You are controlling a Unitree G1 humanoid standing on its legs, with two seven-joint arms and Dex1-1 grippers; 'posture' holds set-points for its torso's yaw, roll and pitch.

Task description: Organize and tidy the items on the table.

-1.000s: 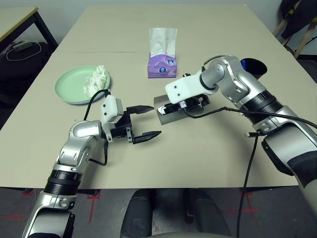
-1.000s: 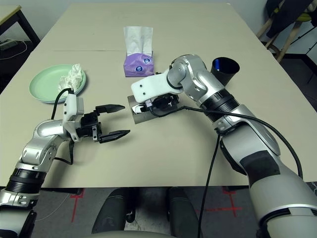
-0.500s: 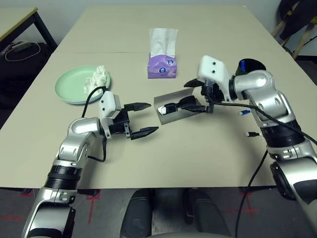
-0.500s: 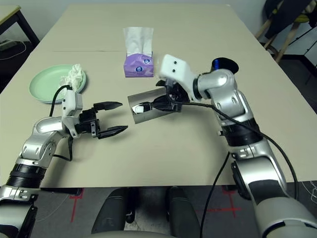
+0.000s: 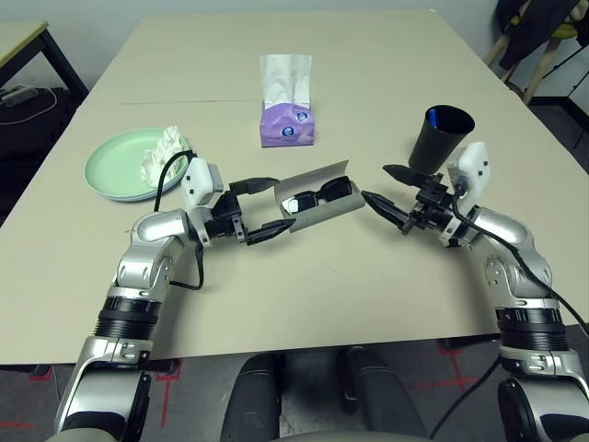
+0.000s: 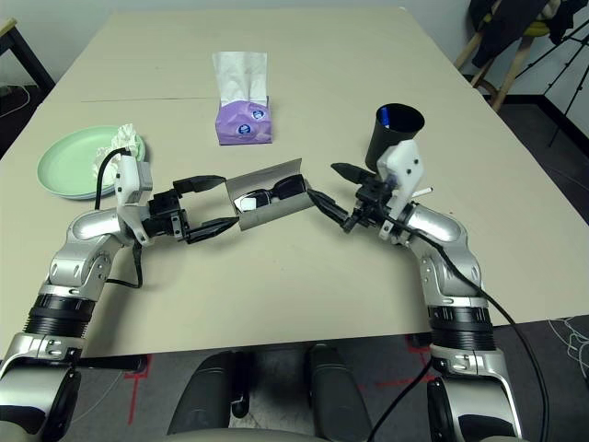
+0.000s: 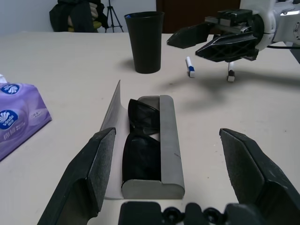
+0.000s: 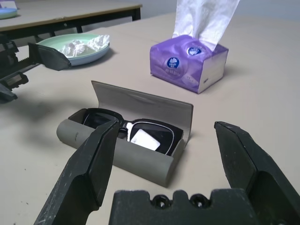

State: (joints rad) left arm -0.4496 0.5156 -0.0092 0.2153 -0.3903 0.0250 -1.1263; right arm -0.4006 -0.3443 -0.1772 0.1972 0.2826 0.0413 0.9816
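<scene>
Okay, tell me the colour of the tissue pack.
Purple, showing best in the right wrist view.

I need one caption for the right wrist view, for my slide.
Black sunglasses lie in the open grey glasses case, between the right gripper's open fingers and the purple tissue pack.

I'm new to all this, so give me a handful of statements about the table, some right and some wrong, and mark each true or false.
1. The sunglasses lie inside the grey case. True.
2. The case's lid is closed. False: it stands open.
3. The crumpled tissue sits in the black cup. False: it is on the green plate.
4. Both grasping tools, left and right, are open. True.
5. The purple tissue pack is lying inside the case. False: it stands apart on the table.
6. Something blue shows inside the black cup. True.
</scene>
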